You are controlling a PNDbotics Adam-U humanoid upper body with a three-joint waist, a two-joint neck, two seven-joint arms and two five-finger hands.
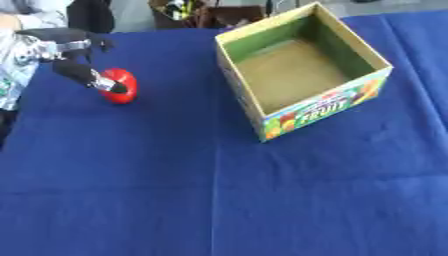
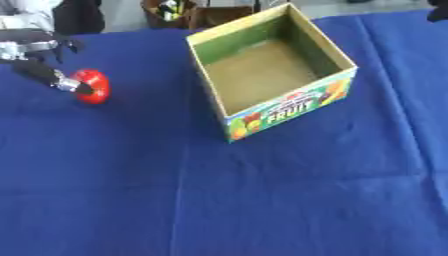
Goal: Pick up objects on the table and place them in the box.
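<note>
A red round fruit (image 1: 122,86) lies on the blue cloth at the far left. My left hand (image 1: 68,50) comes in from the left edge just above it. Its thumb (image 1: 91,76) stretches down and touches the fruit's left side, while the other fingers (image 1: 94,41) stay spread behind, apart from the fruit. The open cardboard box (image 1: 308,114), green inside with fruit pictures and the word FRUIT on its front, stands at the upper right with nothing inside. A dark bit of my right hand (image 2: 437,12) shows at the top right corner.
The blue cloth (image 1: 219,190) covers the whole table, creased down the middle. Beyond the far edge stand dark objects and a brown box (image 1: 188,12). A person's light sleeve (image 1: 17,60) shows at the left edge.
</note>
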